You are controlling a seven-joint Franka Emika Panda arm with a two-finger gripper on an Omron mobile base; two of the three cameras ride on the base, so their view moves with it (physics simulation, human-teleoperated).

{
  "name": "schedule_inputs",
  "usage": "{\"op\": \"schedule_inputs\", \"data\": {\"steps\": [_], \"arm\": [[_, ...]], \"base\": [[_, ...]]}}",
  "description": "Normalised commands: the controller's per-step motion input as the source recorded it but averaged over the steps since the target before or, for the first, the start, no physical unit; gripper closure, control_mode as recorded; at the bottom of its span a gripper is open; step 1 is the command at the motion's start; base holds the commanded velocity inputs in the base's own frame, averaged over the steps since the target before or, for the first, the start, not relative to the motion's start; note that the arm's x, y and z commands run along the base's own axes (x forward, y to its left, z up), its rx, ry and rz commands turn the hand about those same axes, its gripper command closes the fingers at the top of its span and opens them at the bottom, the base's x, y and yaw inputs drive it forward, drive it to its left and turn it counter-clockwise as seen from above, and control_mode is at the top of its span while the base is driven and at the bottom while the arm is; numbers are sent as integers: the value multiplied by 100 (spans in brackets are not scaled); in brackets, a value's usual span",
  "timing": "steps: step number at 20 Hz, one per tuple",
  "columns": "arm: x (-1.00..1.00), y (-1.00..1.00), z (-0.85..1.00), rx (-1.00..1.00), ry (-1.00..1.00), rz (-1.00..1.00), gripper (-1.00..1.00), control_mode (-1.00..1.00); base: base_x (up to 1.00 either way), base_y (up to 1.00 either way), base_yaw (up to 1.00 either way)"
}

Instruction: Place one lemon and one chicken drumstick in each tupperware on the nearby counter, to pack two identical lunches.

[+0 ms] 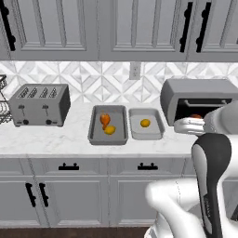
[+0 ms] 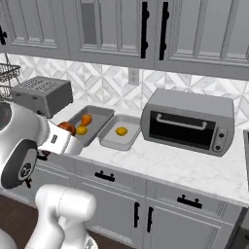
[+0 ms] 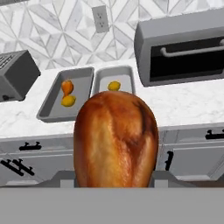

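My gripper (image 1: 189, 124) is shut on a browned chicken drumstick (image 3: 116, 138), which looms large in the hand view. It hangs in front of the counter (image 1: 46, 139), short of its edge. Two grey tupperware trays sit side by side on the counter. The left tupperware (image 1: 95, 132) holds a drumstick (image 1: 105, 119) and a lemon (image 1: 110, 130). The right tupperware (image 1: 155, 132) holds one lemon (image 1: 145, 122). In the right base view the gripper (image 2: 63, 137) and its drumstick (image 2: 66, 127) are seen just left of the trays (image 2: 99, 113).
A silver four-slot toaster (image 1: 39, 104) stands left of the trays, with a wire rack (image 1: 2, 107) beyond it. A grey toaster oven (image 2: 187, 121) stands to their right. Grey wall cabinets hang above, and drawers with black handles (image 1: 69, 166) run below the counter.
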Motion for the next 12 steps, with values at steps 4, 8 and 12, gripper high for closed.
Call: {"op": "schedule_inputs", "data": {"steps": [4,8,12], "arm": [[0,0,0,0,0,0,100,100],[0,0,0,0,0,0,100,100],[31,1,-70,0,0,0,100,-100]], "base": [[88,6,0],[53,0,0],[10,0,0]]}}
